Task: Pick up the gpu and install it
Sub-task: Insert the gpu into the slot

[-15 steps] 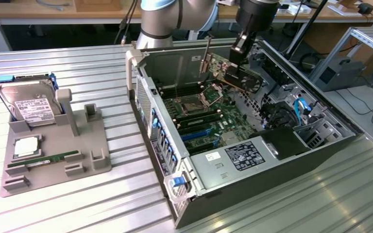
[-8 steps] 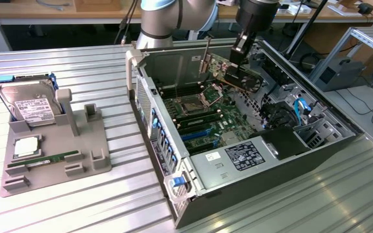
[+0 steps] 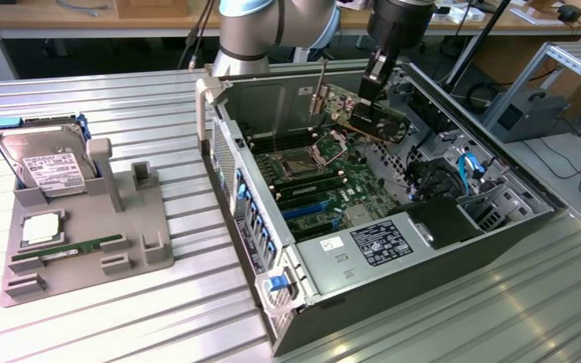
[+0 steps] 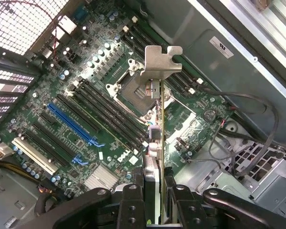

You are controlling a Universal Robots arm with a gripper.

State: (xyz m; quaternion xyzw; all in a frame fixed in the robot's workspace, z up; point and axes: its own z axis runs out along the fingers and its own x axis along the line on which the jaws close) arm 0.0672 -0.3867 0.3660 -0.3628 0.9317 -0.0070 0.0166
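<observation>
Gripping the gpu (image 3: pixel 377 121) by its top edge, the gripper (image 3: pixel 374 85) hangs over the open computer case (image 3: pixel 532 219). Fingers (image 4: pixel 132 202) are clamped on the card from both sides, w/ the card's thin edge sandwiched between them in the wrist view. The gpu is airborne, up in the case's far upper area, above the motherboard (image 3: pixel 321 174) and not touching any slot. In the exterior view it sits tilted, w/ its silver bracket (image 3: pixel 321 87) toward the case's rear wall on the exterior view's left.

From the wrist view the gpu (image 4: pixel 157 138) shows edge-on and its bracket tab (image 4: pixel 159 59) sticks out over the CPU socket (image 4: pixel 133 90). A long blue PCIe slot (image 4: pixel 71 121) lies on the board well off to one side of the card, and black slots run parallel next to it.

Case lies on its side on a slatted metal table (image 3: pixel 119 98), w/ a labelled power supply (image 3: pixel 371 242) at the near end. On the exterior view's left, well apart from the case, a grey parts fixture (image 3: pixel 139 249) carries a hard drive (image 3: pixel 43 162) propped at an angle, a CPU (image 3: pixel 40 227) lying flat, and a green RAM stick (image 3: pixel 69 248) lying along its front. The robot arm (image 3: pixel 270 30) base stands behind the case.
</observation>
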